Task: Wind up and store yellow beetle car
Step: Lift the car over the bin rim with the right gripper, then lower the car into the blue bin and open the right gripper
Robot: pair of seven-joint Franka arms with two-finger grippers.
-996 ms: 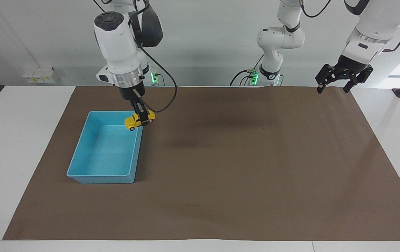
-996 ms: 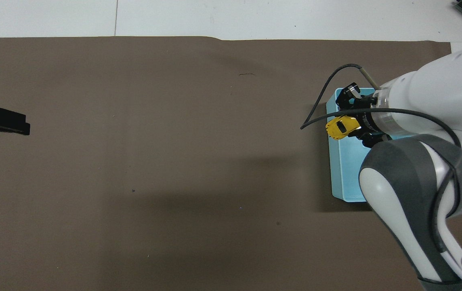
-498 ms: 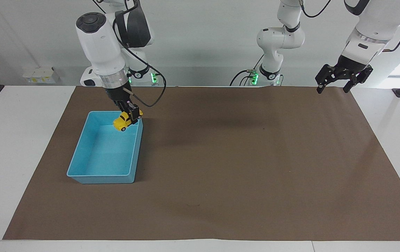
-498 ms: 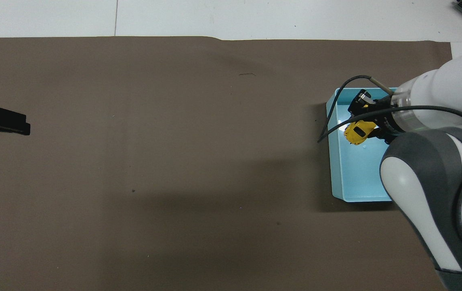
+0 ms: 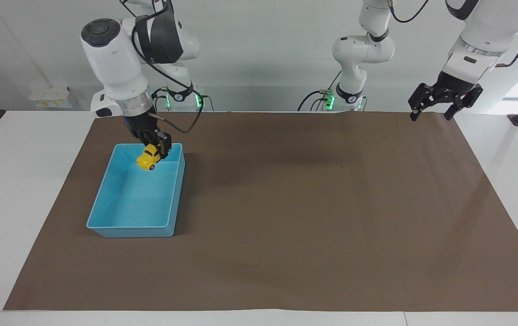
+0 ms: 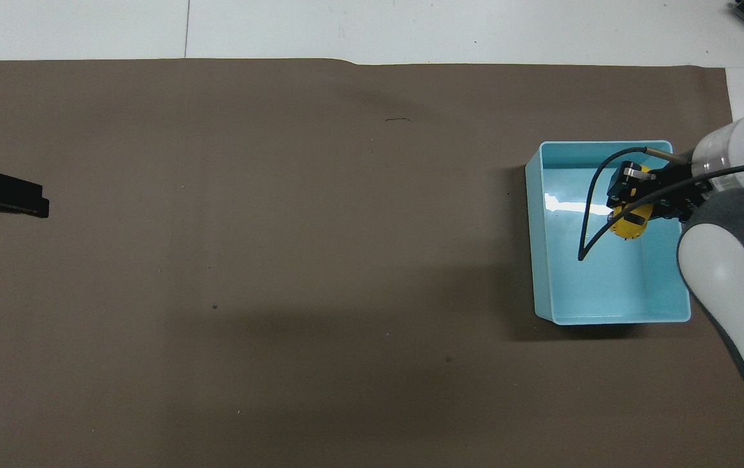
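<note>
Car [image 5: 147, 159] in right hand [image 5: 155, 151], over tray [image 5: 105, 225].

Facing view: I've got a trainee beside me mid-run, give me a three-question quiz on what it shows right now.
1. True or false: the small yellow beetle-shaped toy car already rests on the floor of the open light-blue plastic tray.
2. Which gripper holds the car? A) the left gripper B) the right gripper C) neither
3. Fill in: the left gripper waits with open jaws over the edge of the brown paper mat at the ____ arm's end of the table.

Key
1. False: it hangs in the jaws above the tray.
2. B
3. left
</note>
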